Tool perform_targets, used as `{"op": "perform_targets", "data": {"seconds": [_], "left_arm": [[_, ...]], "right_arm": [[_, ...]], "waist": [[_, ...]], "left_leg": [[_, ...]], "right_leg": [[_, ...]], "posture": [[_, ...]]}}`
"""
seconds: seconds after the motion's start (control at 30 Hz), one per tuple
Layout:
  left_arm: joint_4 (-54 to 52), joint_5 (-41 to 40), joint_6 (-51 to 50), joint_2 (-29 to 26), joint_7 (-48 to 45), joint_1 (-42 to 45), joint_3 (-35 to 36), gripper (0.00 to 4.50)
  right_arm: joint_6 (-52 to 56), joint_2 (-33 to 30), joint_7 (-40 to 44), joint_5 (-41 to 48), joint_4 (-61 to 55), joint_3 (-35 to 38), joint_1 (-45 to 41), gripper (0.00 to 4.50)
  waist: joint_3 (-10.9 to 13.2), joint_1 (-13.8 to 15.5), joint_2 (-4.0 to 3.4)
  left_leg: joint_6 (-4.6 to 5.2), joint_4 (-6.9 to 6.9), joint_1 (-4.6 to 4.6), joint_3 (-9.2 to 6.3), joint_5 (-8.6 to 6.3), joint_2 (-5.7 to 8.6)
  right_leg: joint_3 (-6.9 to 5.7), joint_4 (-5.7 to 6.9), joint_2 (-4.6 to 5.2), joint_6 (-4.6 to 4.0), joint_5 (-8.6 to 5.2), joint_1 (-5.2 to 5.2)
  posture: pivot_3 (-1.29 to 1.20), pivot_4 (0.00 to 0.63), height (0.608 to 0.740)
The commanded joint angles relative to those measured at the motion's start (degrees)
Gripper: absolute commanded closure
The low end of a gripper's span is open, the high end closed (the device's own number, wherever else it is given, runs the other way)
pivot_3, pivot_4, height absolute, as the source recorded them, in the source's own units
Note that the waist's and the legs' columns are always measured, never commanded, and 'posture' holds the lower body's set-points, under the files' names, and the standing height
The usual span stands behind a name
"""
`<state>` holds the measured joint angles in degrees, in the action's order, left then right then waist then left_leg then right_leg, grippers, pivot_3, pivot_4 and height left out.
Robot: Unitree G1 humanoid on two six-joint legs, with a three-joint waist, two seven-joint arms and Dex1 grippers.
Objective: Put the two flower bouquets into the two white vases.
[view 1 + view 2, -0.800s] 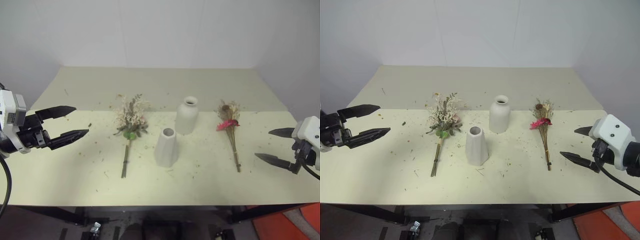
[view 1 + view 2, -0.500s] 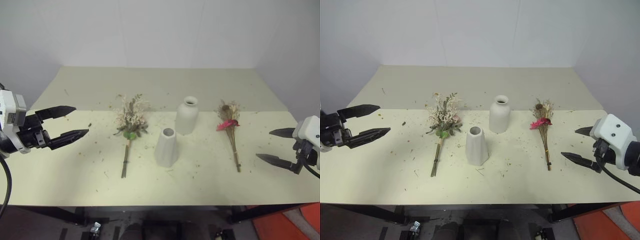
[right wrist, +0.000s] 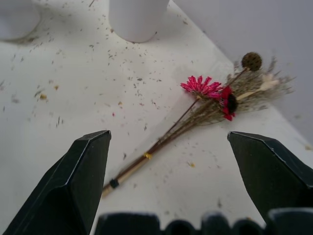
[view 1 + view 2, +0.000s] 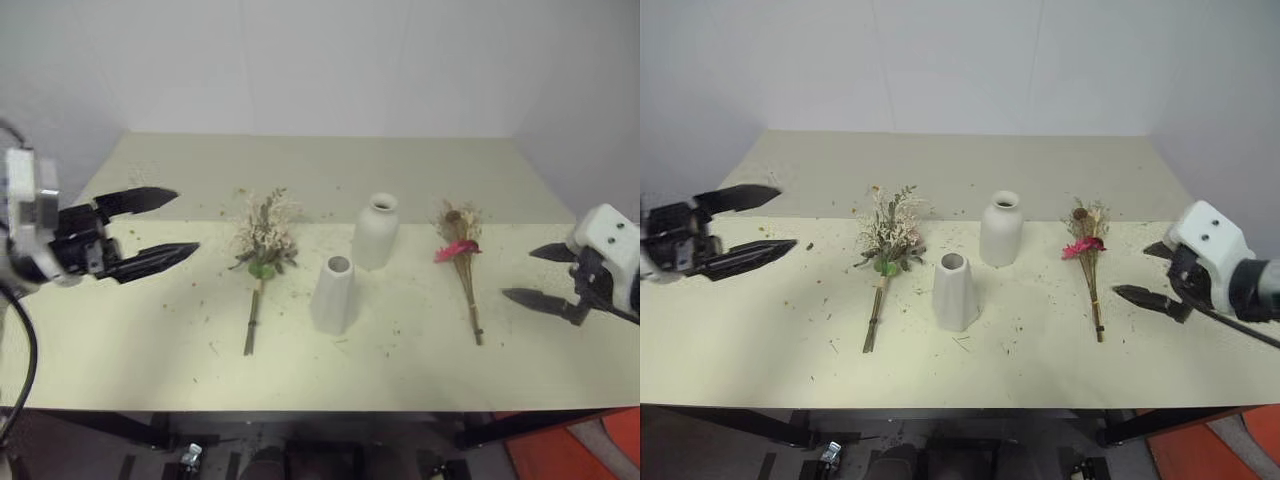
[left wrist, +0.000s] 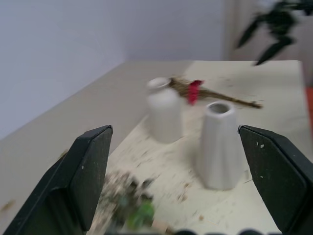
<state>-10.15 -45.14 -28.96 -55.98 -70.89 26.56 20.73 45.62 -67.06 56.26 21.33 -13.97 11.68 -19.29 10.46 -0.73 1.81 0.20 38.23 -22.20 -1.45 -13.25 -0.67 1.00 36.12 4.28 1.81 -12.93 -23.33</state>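
Two bouquets lie flat on the pale table (image 4: 400,370). The bushier bouquet (image 4: 263,245), with cream sprigs and green leaves, is left of centre, and the slim bouquet (image 4: 458,250), with a bright pink flower, is right of centre. Between them stand the rounded white vase (image 4: 375,232) and, nearer me, the tapered white vase (image 4: 333,295). My left gripper (image 4: 186,220) hovers open to the left of the bushier bouquet, holding nothing. To the right of the slim bouquet's stems (image 3: 146,154) is my right gripper (image 4: 518,272), open and empty.
Dry plant crumbs are scattered over the table around the vases and bouquets. A white wall stands behind the table's far edge. An orange object (image 4: 590,450) sits on the floor below the table's front right corner.
My left gripper has shifted right and a little up, towards the bushier bouquet. My right gripper has moved slightly left, towards the slim bouquet. Bouquets and vases have not moved.
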Motion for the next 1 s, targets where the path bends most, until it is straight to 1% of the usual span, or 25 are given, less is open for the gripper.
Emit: {"op": "perform_targets", "data": {"seconds": [0.03,0.13,0.23,0.3,0.43,0.53,0.7,0.73,0.77,0.83,1.0], "left_arm": [[0.5,0.5,0.7,1.3,-1.8,5.9,-5.2,0.03],[1.9,3.1,1.8,3.1,-3.1,10.6,-10.2,0.03],[2.2,3.9,1.8,4.7,-3.5,13.4,-12.4,0.03],[2.4,4.5,1.8,5.4,-3.5,14.3,-13.2,0.03],[2.6,5.9,1.8,6.1,-3.3,14.2,-13.8,0.03],[1.8,6.2,1.5,6.2,-3.1,13.4,-13.9,0.03],[0.5,5.5,0.7,6.3,-2.0,12.2,-12.8,0.03],[0.2,5.4,0.6,6.3,-1.8,11.9,-12.6,0.00],[-0.1,5.4,0.6,6.2,-1.6,11.5,-12.5,0.00],[-0.6,5.5,0.6,6.2,-1.0,10.8,-12.3,0.00],[-2.0,4.6,0.2,6.3,0.5,9.6,-11.2,0.00]], "right_arm": [[8.3,1.9,-2.9,-2.5,5.3,-8.8,-9.7,0.00],[12.6,7.3,-6.7,-5.2,13.0,-14.7,-18.2,0.00],[14.1,11.4,-9.6,-7.5,19.4,-17.2,-22.4,0.00],[15.0,14.3,-12.3,-8.8,24.1,-17.5,-24.8,0.00],[14.4,18.3,-16.6,-11.6,31.8,-18.0,-27.2,0.00],[13.7,20.1,-18.2,-12.3,35.5,-17.2,-28.1,0.00],[12.9,21.6,-18.5,-12.2,39.0,-16.4,-30.1,0.00],[12.8,21.8,-18.4,-12.2,39.3,-16.4,-30.3,0.38],[12.6,22.0,-18.4,-12.3,39.5,-16.7,-30.4,0.60],[12.3,22.6,-18.6,-12.4,39.9,-16.7,-30.7,1.23],[12.0,23.3,-18.6,-12.8,40.8,-16.7,-31.1,3.04]], "waist": [[0.0,0.0,0.01],[0.0,-0.4,0.01],[0.0,-0.3,0.01],[0.0,-0.3,0.00],[0.0,-0.3,-0.01],[0.0,-0.3,-0.01],[0.0,-0.3,-0.02],[0.0,-0.3,-0.02],[0.0,-0.4,-0.02],[0.0,-0.4,-0.02],[0.0,-0.4,-0.02]], "left_leg": [[0.00,0.00,-0.04,0.00,0.00,0.02],[0.00,-0.04,-0.21,0.01,0.00,0.03],[0.02,-0.03,-0.65,0.04,0.01,0.02],[0.02,-0.01,-0.77,0.03,0.01,-0.02],[0.02,-0.02,-0.94,0.03,0.01,-0.01],[0.02,-0.01,-0.95,0.03,0.01,0.01],[0.02,0.02,-0.93,0.03,0.02,0.00],[0.02,0.03,-0.92,0.03,0.02,-0.01],[0.02,0.03,-0.89,0.04,0.02,-0.01],[0.02,0.03,-0.88,0.04,0.02,-0.07],[0.02,0.04,-0.86,0.04,0.02,-0.11]], "right_leg": [[0.00,0.00,-0.02,-0.01,0.00,-0.02],[0.09,0.03,-0.10,-0.45,0.29,-0.28],[0.21,0.15,-0.18,-0.49,0.35,-0.82],[0.20,0.21,-0.23,-0.51,0.39,-0.97],[0.19,0.16,-0.21,-0.51,0.41,-1.11],[0.20,0.12,-0.21,-0.46,0.45,-1.09],[0.20,0.15,-0.23,-0.45,0.49,-1.07],[0.20,0.15,-0.23,-0.45,0.50,-1.07],[0.22,0.15,-0.25,-0.46,0.51,-1.05],[0.25,0.15,-0.32,-0.47,0.53,-1.05],[0.27,0.17,-0.38,-0.50,0.55,-1.05]], "posture": [[0.00,0.150,0.740],[0.00,0.150,0.740],[0.00,0.150,0.740],[0.00,0.150,0.740],[0.00,0.150,0.740],[0.00,0.150,0.740],[0.00,0.150,0.740],[0.00,0.150,0.740],[0.00,0.150,0.740],[0.00,0.150,0.740],[0.00,0.150,0.740]]}}
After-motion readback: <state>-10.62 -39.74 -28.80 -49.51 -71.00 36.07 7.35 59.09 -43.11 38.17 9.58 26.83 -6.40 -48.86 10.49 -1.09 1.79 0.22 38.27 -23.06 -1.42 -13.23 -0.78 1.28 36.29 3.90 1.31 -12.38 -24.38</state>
